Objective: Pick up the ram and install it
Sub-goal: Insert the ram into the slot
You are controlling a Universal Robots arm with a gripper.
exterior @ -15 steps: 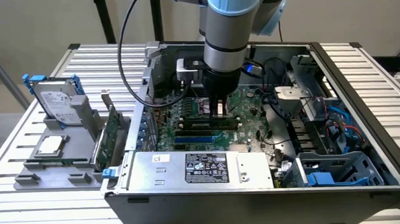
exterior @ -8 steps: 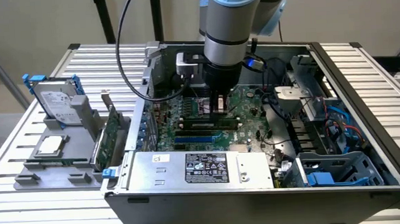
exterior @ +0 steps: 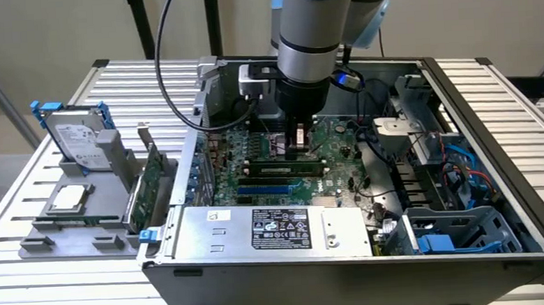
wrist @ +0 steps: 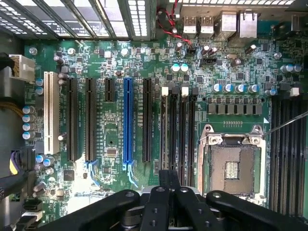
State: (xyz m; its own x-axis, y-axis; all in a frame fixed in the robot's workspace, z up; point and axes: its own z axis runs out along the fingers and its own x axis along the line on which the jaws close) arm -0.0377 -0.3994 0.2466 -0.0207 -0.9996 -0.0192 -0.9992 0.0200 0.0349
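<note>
Arm (exterior: 307, 32) vertical, pincer (exterior: 297, 150) low over mobo (wrist: 144, 67) slots.

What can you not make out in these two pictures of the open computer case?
- Exterior view: whether the hand carries the ram; its tip is too dark and small.
- Wrist view: the ends of the memory slots that the hand covers.
- Exterior view: the print on the power supply label, too small.

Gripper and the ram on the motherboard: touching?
Cannot tell. In the exterior view the gripper ends right by the ram; neither contact nor gap shows plainly.
</note>
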